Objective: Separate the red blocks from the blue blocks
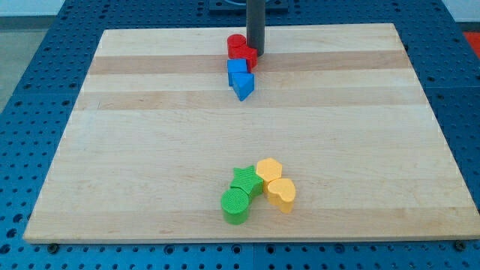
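1. Wooden counter [150,150], pale, resting on a blue perforated base [30,90]; seen from the near edge.
2. Dark rod descending from the view's top; my tip [256,52] down at the counter, just beside the red blocks on their right, apparently touching the nearer one. No pincer on this arm, so no open or closed state to report.
3. Two red blocks near the view's top centre: a red round block [235,43] behind, a second red block [245,54] of unclear shape in front, pressed together.
4. Directly below them, a blue cube-like block [237,67] touching the front red block, and a blue wedge-like block [242,86] touching the first blue one on its lower side. All four in one short column.
5. Far group near the view's bottom centre, well apart from the task blocks: green star block [244,178], green cylinder [235,205], yellow hexagonal block [268,169], yellow heart-like block [282,193].
6. Progress, as a judgement: separation not yet achieved, red and blue in contact. Remaining: open a clear gap between the two colours, probably by sliding the red pair sideways away from the blue pair.
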Tool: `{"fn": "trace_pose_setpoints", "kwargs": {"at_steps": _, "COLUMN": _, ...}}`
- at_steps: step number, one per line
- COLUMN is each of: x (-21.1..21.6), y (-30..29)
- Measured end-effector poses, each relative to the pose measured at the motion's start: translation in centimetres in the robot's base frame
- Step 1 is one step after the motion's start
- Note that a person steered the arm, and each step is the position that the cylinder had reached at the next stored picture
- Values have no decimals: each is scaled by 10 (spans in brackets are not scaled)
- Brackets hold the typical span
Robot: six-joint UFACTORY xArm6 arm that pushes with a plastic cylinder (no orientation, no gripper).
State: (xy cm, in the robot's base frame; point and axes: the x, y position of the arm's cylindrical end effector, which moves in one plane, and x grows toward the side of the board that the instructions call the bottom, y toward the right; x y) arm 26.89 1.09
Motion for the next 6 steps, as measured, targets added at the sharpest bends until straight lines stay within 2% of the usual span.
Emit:
{"fn": "trace_pose_setpoints", "kwargs": {"at_steps": 3, "x": -76, "y": -25}}
{"fn": "trace_pose_setpoints", "kwargs": {"at_steps": 6, "x": -72, "y": -49}}
